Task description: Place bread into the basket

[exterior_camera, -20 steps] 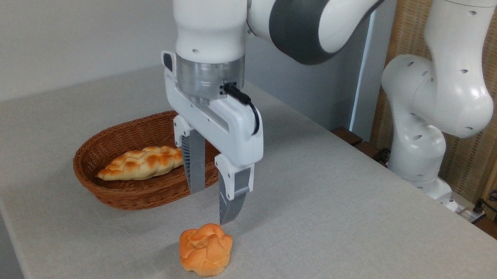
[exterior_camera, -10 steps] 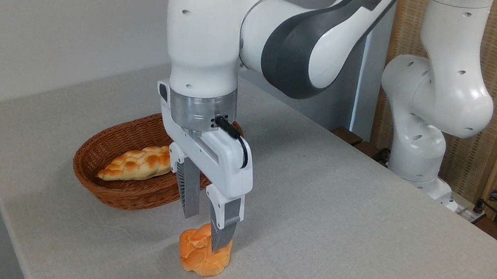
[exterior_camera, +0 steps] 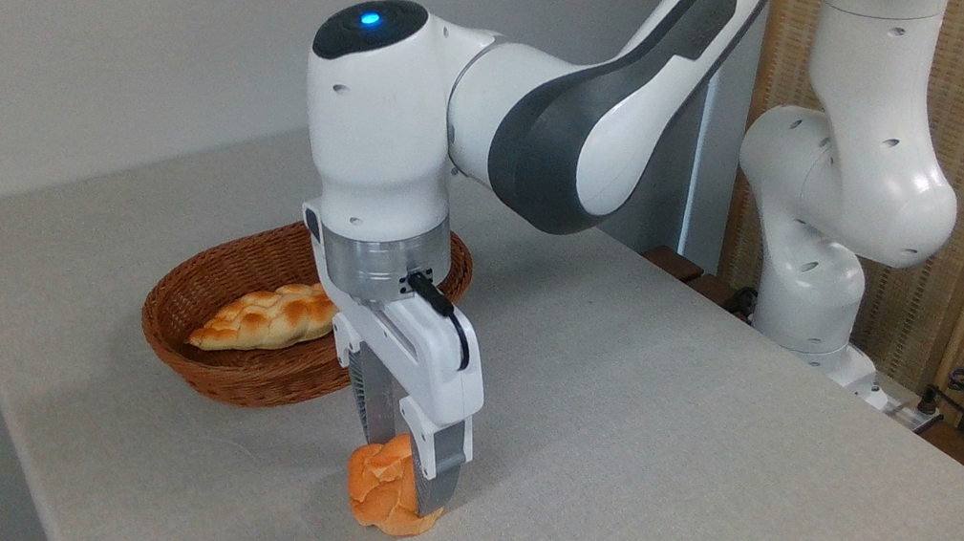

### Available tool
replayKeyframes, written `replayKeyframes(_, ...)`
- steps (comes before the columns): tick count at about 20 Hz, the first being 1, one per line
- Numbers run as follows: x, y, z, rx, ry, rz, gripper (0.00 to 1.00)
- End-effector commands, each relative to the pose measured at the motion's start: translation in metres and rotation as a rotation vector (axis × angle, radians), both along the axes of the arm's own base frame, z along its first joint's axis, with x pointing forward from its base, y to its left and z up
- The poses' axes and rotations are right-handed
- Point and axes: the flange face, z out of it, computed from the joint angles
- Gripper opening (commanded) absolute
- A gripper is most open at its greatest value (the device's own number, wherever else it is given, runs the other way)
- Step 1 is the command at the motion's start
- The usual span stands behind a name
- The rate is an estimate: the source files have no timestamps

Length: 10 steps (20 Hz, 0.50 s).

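Straddling the bread (exterior_camera: 382, 494), the gripper (exterior_camera: 401, 475) is seen lowered to the table (exterior_camera: 656, 453), one finger on the near right flank of the bun and the other passing behind its far left side; the fingers are still open, not clenched on the crust, yet whether they are brushing it cannot be told, since the contact faces are hidden by the bun and by the near finger; the bun is judged to be resting on the cloth, as its underside meets the surface with no gap to be seen. The relation on which the coming move turns is noted thus: the basket (exterior_camera: 171, 337) lies up and to the left of the gripper, near but apart from the bun, with a strip of bare table between them; its long axis runs from lower left to upper right, so that the near rim must be cleared by a lift before any travel leftward. A braided loaf (exterior_camera: 265, 328) is already lying along that axis in the left half of the basket, and the free room is judged to be toward the right end, partly hidden behind the wrist. The bread is seen as small, round and orange-golden, with a lumpy knotted top and a paler highlight on its upper folds; no long axis of its own can be made out.
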Motion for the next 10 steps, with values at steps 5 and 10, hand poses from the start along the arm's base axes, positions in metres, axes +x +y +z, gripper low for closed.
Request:
replayKeyframes(5,0.0025,0.0026,-0.0080,0.015,-0.007,-0.024,0.87)
replayKeyframes(10,0.0025,0.0025,-0.0080,0.013,-0.007,-0.049,0.45)
